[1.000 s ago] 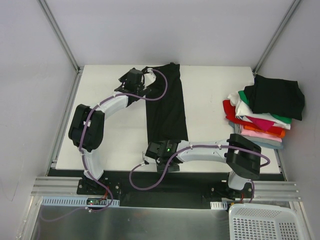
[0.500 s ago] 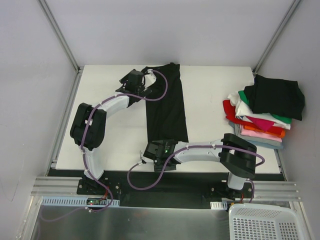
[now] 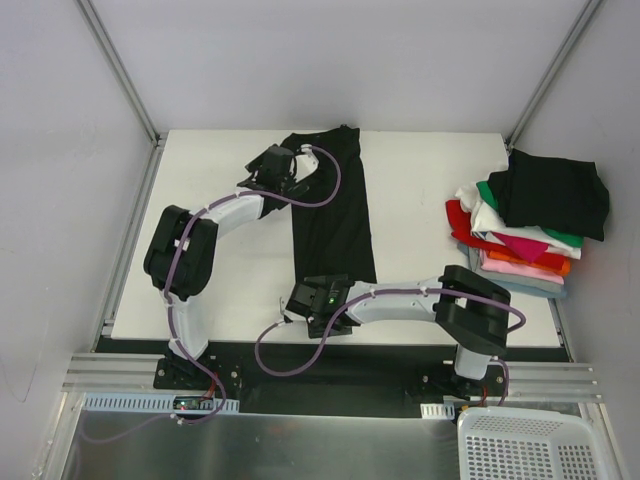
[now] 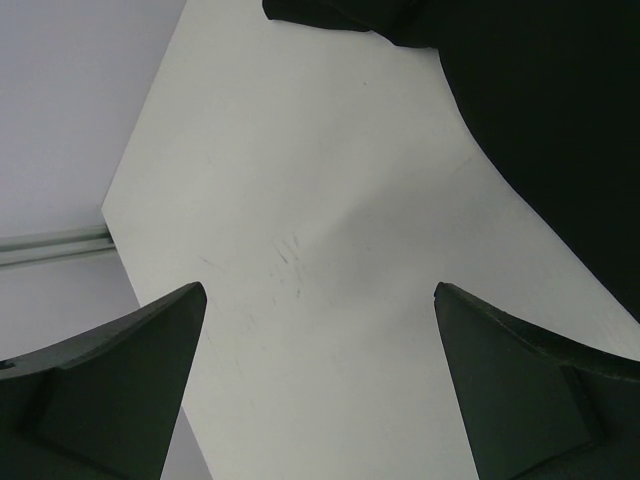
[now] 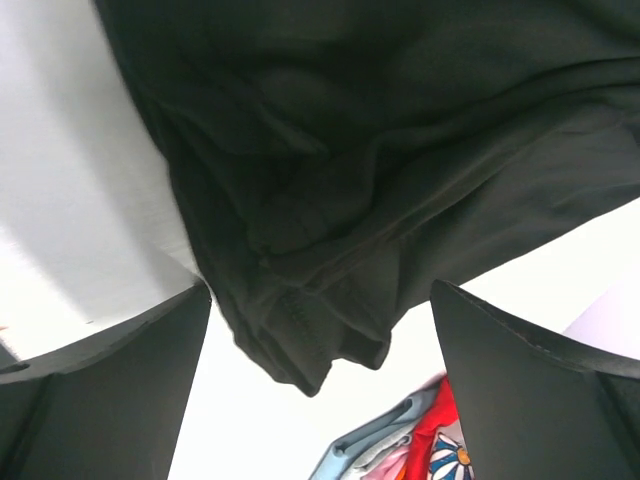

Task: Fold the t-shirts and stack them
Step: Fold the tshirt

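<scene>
A black t-shirt (image 3: 333,205) lies on the white table (image 3: 220,270), folded lengthwise into a long strip. My left gripper (image 3: 288,176) is open and empty beside the strip's far left edge. In the left wrist view it (image 4: 318,292) hangs over bare table, with the black cloth (image 4: 560,130) at the upper right. My right gripper (image 3: 328,297) is open at the strip's near end. In the right wrist view its open jaws (image 5: 320,292) frame the shirt's near corner (image 5: 380,150) without closing on it. A stack of folded t-shirts (image 3: 520,235) sits at the right, a black one on top.
The stack's blue-grey and red edges show low in the right wrist view (image 5: 420,450). A white mesh basket (image 3: 530,445) stands off the table at the near right. Metal frame posts (image 3: 120,70) rise at the far corners. Walls close in both sides.
My right gripper has shifted a little forward at the near end of the black shirt. My left gripper has moved slightly right toward the shirt's far left edge.
</scene>
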